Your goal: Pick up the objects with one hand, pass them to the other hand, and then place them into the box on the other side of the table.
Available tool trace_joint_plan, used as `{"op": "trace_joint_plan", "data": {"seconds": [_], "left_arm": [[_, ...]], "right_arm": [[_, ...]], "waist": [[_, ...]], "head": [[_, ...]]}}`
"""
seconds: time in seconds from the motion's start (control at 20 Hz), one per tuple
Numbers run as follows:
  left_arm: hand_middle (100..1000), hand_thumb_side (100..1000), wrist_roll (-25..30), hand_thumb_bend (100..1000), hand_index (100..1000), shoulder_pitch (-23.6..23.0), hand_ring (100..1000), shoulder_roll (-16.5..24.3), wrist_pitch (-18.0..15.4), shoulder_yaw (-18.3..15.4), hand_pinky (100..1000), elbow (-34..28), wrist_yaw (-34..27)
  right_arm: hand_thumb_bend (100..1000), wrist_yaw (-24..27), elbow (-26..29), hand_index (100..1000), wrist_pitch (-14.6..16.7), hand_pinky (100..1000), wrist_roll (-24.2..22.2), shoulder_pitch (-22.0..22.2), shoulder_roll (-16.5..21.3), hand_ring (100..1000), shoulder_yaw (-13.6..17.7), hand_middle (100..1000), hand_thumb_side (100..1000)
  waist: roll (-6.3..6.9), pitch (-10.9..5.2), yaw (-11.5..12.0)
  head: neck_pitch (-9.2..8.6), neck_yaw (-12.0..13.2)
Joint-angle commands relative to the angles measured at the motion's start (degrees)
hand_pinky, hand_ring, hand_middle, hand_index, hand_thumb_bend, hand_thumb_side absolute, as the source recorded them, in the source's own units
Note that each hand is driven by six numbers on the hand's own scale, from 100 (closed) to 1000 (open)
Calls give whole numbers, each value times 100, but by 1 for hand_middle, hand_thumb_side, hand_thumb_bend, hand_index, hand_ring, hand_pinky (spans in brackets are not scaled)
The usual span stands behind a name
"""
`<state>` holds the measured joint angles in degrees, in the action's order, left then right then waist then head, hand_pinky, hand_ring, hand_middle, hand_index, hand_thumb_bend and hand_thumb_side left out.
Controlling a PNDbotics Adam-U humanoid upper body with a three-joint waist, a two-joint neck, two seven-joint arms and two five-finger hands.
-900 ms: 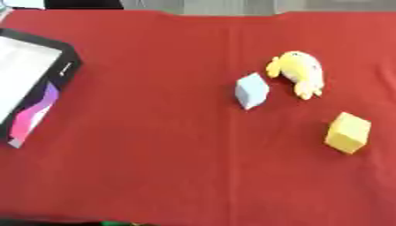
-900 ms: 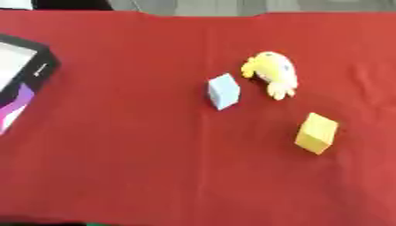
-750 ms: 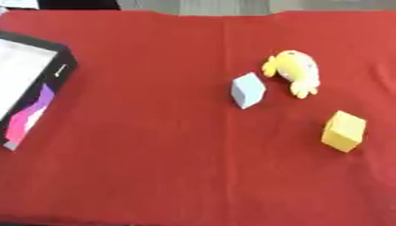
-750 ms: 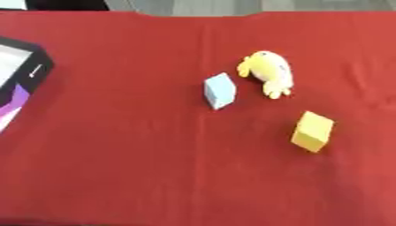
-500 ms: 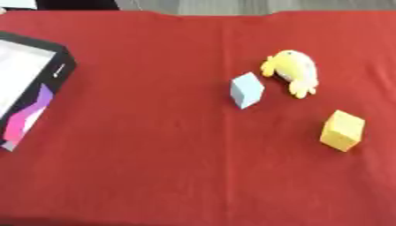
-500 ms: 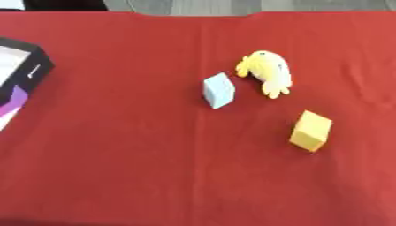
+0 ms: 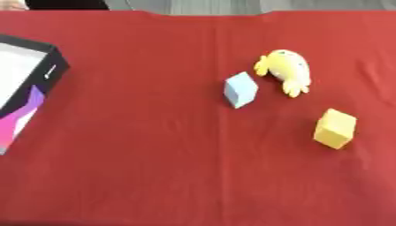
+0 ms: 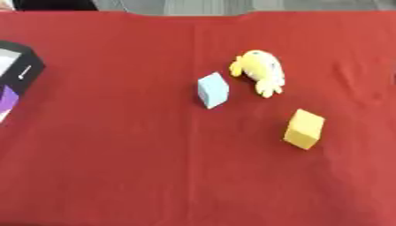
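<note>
Neither robot hand shows; blue block point(image 7: 241, 89) (tilted) near yellow toy point(image 7: 286, 70).

Red-clothed table point(image 7: 154, 176) bears box point(image 7: 27, 88), blue block point(image 7: 241, 89), yellow toy point(image 7: 286, 70), yellow block point(image 7: 335, 128)

1. The whole view has drifted slightly left, so the box point(image 7: 48, 73) is cut more by the left edge.
2. The blue block point(image 7: 241, 89), yellow toy point(image 7: 285, 69) and yellow block point(image 7: 335, 128) shifted with it alike: a camera move.
</note>
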<state>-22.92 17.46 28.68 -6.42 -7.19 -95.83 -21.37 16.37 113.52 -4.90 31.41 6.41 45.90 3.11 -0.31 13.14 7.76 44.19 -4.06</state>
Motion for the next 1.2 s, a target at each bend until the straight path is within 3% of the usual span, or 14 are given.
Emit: {"op": "trace_joint_plan", "data": {"seconds": [0.05,0.1,0.25,0.35,0.65,0.75,0.85,1.05,1.1,1.15,1.2], "left_arm": [[820,755,1,164,834,7,787,317,20,-19,901,-68,57],[820,757,4,163,833,-4,787,338,26,-14,901,-63,62],[820,760,13,160,833,-42,787,384,37,-12,902,-56,78],[820,761,11,157,832,-69,787,403,41,-16,903,-54,85],[823,763,10,153,829,-148,787,430,48,-25,903,-38,87],[831,765,17,150,825,-157,791,436,56,-10,905,-22,88],[828,764,23,149,823,-160,790,449,63,6,906,-8,101],[829,765,38,148,824,-157,790,444,70,19,907,3,104],[828,765,41,148,824,-161,790,445,72,20,907,4,107],[828,766,43,147,824,-168,790,449,73,19,907,5,111],[828,766,44,147,824,-175,790,451,73,16,907,7,110]], "right_arm": [[226,-273,107,783,-206,685,-243,205,612,784,-196,812,413],[267,-360,107,780,-232,698,-330,296,753,791,-296,813,374],[314,-623,107,798,-322,729,-593,568,1181,806,-665,817,432],[367,-794,107,815,-438,749,-764,642,1459,820,-917,827,382],[418,-851,107,831,-857,787,-1258,338,2192,838,-1374,835,446],[431,-836,107,830,-998,794,-1432,258,2303,840,-1475,833,452],[469,-847,107,803,-1082,788,-1617,190,2342,832,-1557,813,386],[491,-862,107,810,-1169,785,-1864,10,2332,831,-1602,815,382],[486,-899,107,814,-1180,783,-1852,-38,2332,832,-1580,820,441],[513,-944,107,817,-1175,782,-1820,-84,2335,832,-1552,817,358],[527,-980,107,817,-1162,778,-1786,-122,2339,830,-1525,817,339]], "waist": [[-119,-173,-15],[-136,-171,-21],[-164,-158,-47],[-154,-156,-61],[-109,-190,-134],[-102,-205,-149],[-103,-217,-158],[-88,-222,-157],[-84,-223,-158],[-81,-222,-160],[-80,-221,-164]], "head": [[-7,-90],[-7,-134],[-7,-300],[-7,-366],[-7,-392],[-7,-407],[-7,-435],[-7,-510],[-7,-521],[-7,-531],[-7,-543]]}}
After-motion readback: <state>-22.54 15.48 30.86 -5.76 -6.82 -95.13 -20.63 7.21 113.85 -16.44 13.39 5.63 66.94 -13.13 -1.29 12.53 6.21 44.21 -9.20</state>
